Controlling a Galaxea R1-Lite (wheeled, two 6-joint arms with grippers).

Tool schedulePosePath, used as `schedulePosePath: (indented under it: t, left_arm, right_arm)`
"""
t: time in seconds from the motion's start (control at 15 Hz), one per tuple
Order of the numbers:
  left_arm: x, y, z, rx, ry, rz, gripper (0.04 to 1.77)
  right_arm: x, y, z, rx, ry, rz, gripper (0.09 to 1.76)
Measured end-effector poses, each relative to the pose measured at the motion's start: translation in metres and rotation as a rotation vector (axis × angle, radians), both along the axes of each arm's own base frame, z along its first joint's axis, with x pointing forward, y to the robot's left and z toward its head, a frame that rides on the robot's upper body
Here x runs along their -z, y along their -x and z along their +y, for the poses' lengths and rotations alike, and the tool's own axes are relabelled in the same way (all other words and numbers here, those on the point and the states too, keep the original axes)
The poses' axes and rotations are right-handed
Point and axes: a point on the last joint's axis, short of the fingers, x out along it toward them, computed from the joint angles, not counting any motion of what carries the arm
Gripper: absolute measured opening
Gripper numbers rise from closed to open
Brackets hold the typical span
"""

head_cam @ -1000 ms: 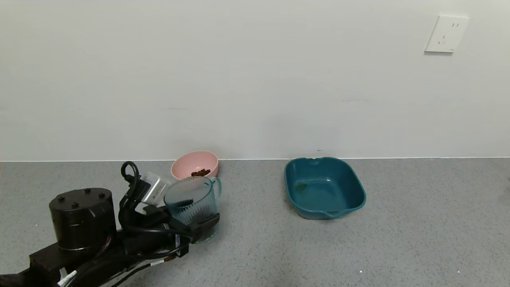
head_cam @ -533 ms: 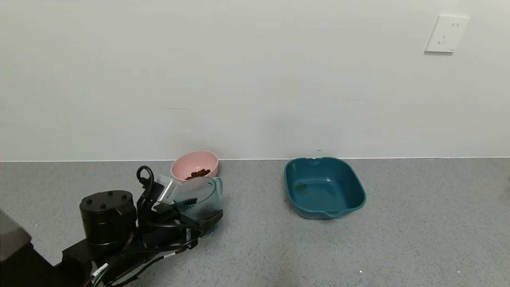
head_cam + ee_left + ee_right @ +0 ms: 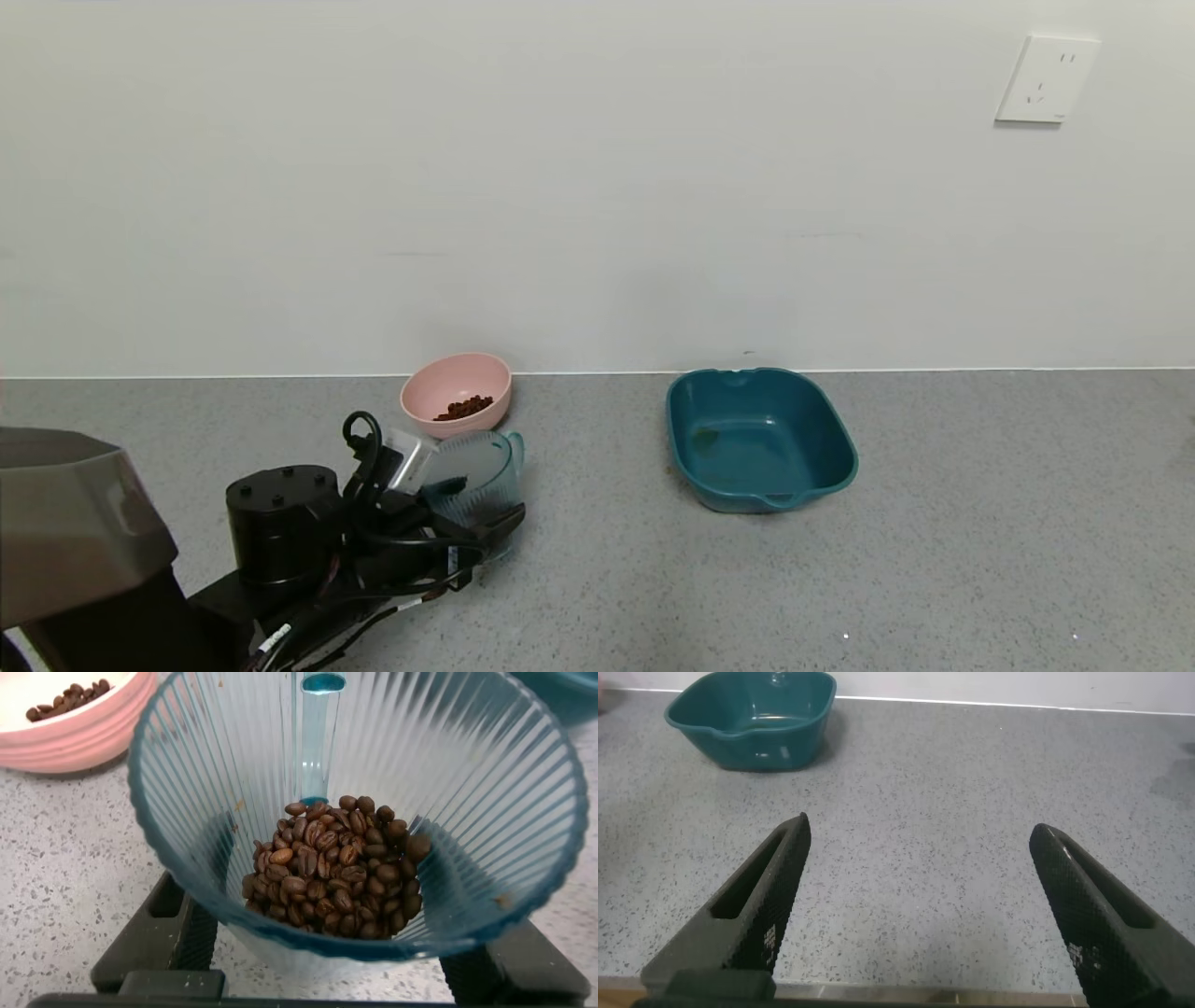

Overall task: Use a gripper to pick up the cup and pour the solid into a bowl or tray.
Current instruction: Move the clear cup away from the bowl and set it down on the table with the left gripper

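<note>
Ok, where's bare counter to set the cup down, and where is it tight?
Free: the counter between the cup and the teal tray, and right of the tray, where the right gripper hangs open. Tight: behind the cup, where the pink bowl sits close; the left gripper grips the cup.

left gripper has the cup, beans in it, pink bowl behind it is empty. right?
Not quite. The bowl is not empty: the head view shows some beans already in it. The rest holds: the left gripper grips the cup, which the left wrist view shows holding beans.
</note>
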Motion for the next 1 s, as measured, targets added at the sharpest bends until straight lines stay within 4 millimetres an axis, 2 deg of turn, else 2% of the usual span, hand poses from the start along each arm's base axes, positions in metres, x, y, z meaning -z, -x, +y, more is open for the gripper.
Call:
schedulePosePath:
  t: [0.13, 0.4, 1.0]
  left_arm:
    - [0.006, -0.004, -0.001, -0.004, 0.013, -0.039, 1.3]
    - [0.025, -0.002, 0.001, -0.008, -0.006, 0.029, 1.3]
    - [0.033, -0.005, 0.004, -0.022, -0.012, 0.057, 1.3]
  right_arm:
    - [0.0, 0.0, 0.0, 0.0, 0.0, 0.0, 1.71]
    - [0.0, 0.0, 0.0, 0.0, 0.0, 0.0, 1.71]
    - [0.0, 0.0, 0.0, 0.0, -0.001, 0.0, 1.71]
